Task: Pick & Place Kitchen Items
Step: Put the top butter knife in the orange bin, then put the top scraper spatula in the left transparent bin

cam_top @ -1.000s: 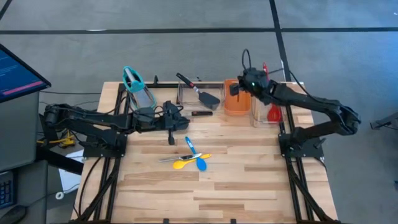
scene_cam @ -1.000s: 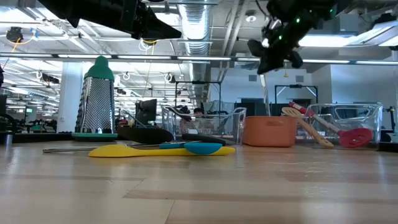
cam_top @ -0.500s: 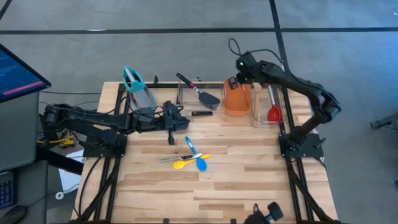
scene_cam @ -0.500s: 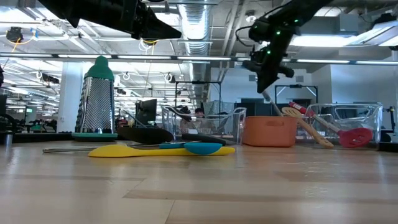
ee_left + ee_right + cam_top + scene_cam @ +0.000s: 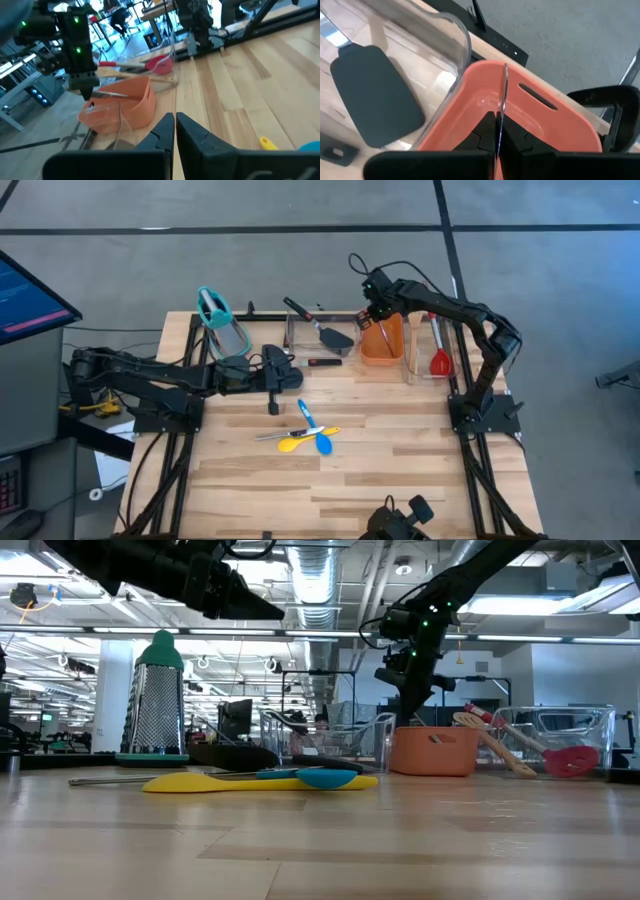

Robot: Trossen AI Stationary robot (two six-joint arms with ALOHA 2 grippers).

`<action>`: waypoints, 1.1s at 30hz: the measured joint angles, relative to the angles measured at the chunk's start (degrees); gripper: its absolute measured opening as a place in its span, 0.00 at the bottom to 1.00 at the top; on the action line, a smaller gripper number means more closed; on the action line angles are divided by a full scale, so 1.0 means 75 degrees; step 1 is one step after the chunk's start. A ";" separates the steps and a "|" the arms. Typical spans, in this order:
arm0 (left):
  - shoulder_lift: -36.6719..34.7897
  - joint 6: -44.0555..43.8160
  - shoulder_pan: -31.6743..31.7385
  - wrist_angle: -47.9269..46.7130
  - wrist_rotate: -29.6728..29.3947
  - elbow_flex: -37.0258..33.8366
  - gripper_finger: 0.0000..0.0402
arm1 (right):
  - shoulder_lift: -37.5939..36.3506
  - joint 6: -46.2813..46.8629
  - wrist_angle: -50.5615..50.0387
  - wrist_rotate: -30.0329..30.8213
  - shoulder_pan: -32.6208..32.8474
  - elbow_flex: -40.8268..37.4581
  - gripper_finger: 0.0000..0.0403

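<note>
thin steel utensil clamped in right tool over orange tub; left tool together.

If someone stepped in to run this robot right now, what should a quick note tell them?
Right claw: shut on a thin silver utensil, lowering it into the orange tub.
Left claw: shut, empty, hovering mid-table.
Done: red spoon and wooden spoon sit in the right clear tray; black spatula is in the left clear tray.
Left: yellow spoon and blue spoon lie loose on the table.
</note>
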 joint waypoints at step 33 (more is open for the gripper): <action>0.0000 -0.0073 -0.0015 -0.0080 -0.0016 -0.0108 0.01 | -0.3988 -0.0220 -0.1876 0.1358 0.3909 0.1201 0.03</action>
